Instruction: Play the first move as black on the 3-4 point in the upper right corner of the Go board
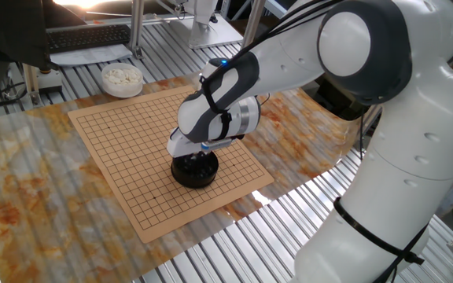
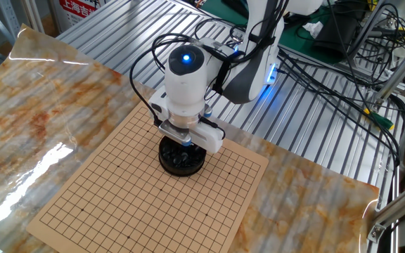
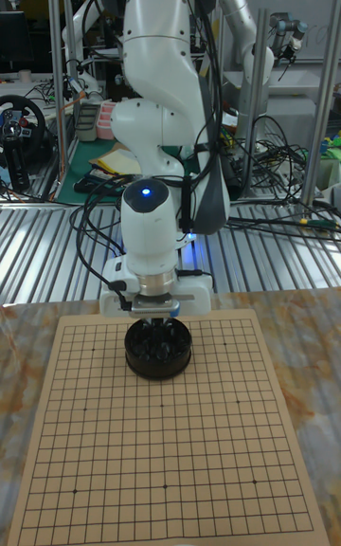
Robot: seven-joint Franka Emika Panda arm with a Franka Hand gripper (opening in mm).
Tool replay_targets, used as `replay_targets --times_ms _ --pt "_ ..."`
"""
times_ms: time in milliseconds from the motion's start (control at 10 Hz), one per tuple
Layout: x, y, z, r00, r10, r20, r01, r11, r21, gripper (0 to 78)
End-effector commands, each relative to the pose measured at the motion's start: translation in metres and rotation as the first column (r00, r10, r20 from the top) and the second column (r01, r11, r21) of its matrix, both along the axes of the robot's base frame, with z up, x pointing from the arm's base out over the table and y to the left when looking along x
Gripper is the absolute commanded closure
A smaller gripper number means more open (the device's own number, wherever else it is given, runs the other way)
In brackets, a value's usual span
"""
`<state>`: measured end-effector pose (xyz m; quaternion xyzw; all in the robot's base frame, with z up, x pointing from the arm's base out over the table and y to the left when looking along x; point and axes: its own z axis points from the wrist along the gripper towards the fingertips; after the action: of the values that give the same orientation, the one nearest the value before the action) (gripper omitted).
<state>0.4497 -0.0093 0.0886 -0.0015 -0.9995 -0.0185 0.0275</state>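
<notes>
The tan Go board [image 1: 124, 149] [image 2: 132, 204] [image 3: 161, 442] lies on the marbled table cover with no stone on its grid. A squat black bowl [image 1: 193, 174] [image 2: 182, 161] [image 3: 158, 352] stands on the board near one edge, and dark glossy stones show inside it. My gripper [image 1: 200, 160] [image 2: 183, 143] [image 3: 158, 322] hangs straight down over the bowl with its fingertips down among the stones. Whether a black stone sits between the fingers is hidden. In the tall view the board's upper right corner [image 3: 227, 352], where the 3-4 point lies, is bare.
A white bowl of white stones [image 1: 122, 79] sits off the board past its far edge. Metal slats surround the table cover. Cables [image 2: 329, 63] and the arm's base [image 3: 170, 53] crowd the side behind the board.
</notes>
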Motion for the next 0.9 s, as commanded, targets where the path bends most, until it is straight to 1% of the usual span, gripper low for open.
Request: replay_targets --times_ms 100,600,900 --pt "0.0 0.0 0.004 1.0 -0.005 0.003 0.005 1.0 0.003 76.2" --pt "0.0 -0.001 0.014 1.0 -0.008 -0.011 0.008 1.0 0.005 76.2" --pt "0.003 -0.002 0.025 1.0 -0.018 -0.012 0.018 1.0 0.005 76.2"
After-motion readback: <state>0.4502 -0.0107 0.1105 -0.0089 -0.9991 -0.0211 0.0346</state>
